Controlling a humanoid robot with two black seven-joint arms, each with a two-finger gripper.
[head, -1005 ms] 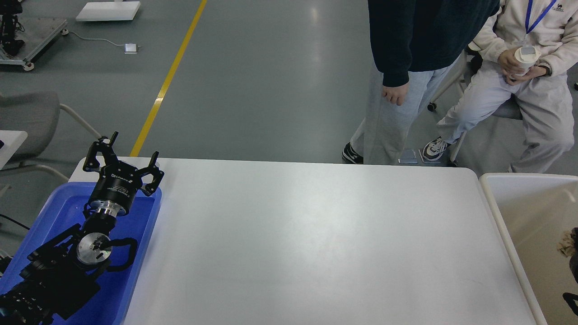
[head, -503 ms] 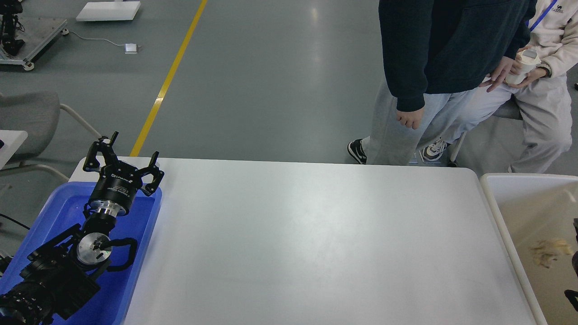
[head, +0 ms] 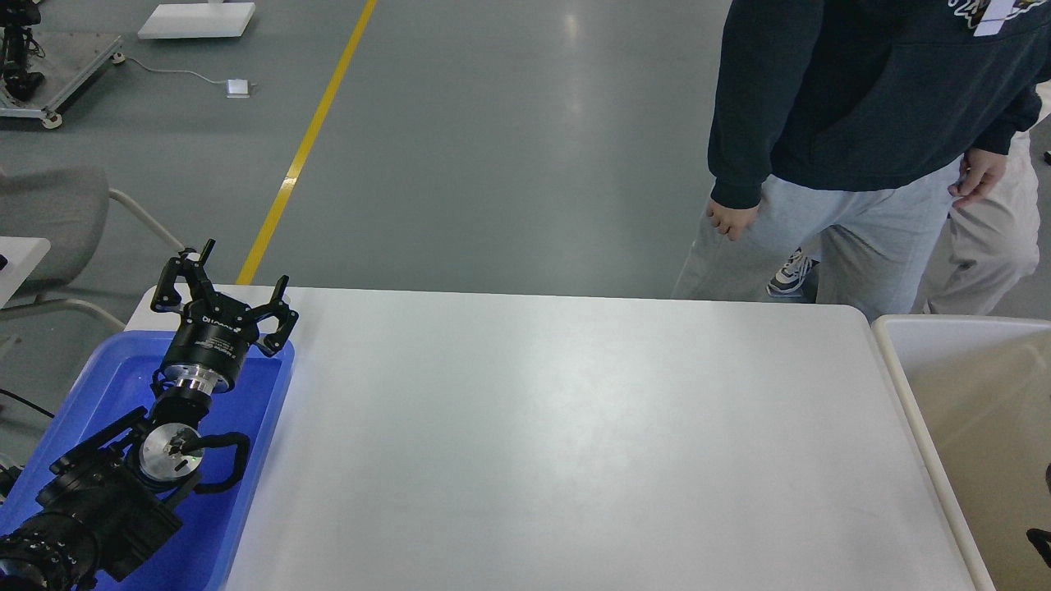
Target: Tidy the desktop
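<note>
Left gripper (head: 220,283) hovers over the blue tray's (head: 254,460) far end, jaws spread wide, holding nothing. Right of the jaws the white tabletop (head: 575,443) looks bare, so I'd guess tidying's basically finished. Right gripper is barely visible, beige bin (head: 920,394) far right.

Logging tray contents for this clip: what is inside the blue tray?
Only bare blue floor shows in the tray. The left arm, its gripper open, hangs over much of it, so anything beneath the arm is hidden.
</note>
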